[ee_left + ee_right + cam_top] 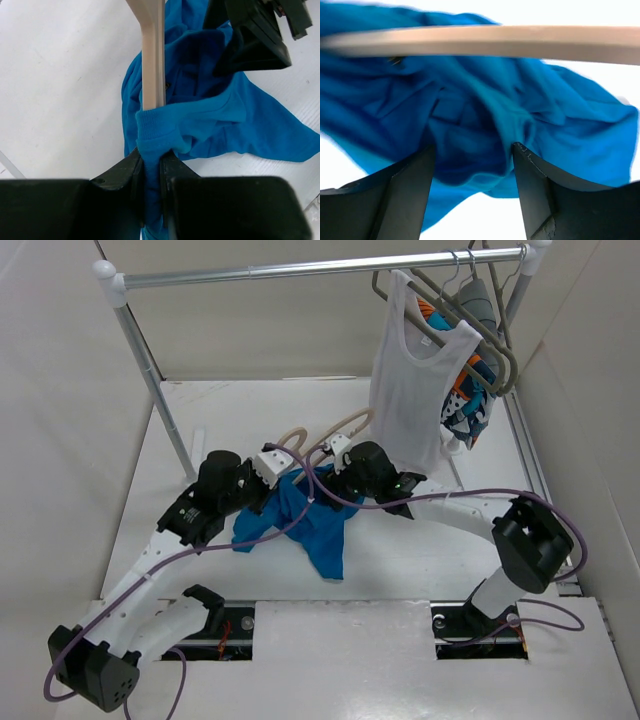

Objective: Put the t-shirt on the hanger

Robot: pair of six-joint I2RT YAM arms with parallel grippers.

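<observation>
T-shirt lies bunched on counter between both arms, hanger at its far edge. Left wrist: left fingers pinched narrow on t-shirt collar, hanger bar running into that fold. Right wrist: right fingers spread wide, t-shirt behind them, hanger bar crossing above t-shirt.

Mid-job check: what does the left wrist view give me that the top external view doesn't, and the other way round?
Left wrist only: the left claw shut on a bunched fold of the blue t-shirt, with the beige hanger running into the ribbed opening right above the pinch. Top external only: the rail, with the white tank top and grey hangers on it. Both: the t-shirt, the hanger and the white table.
</observation>
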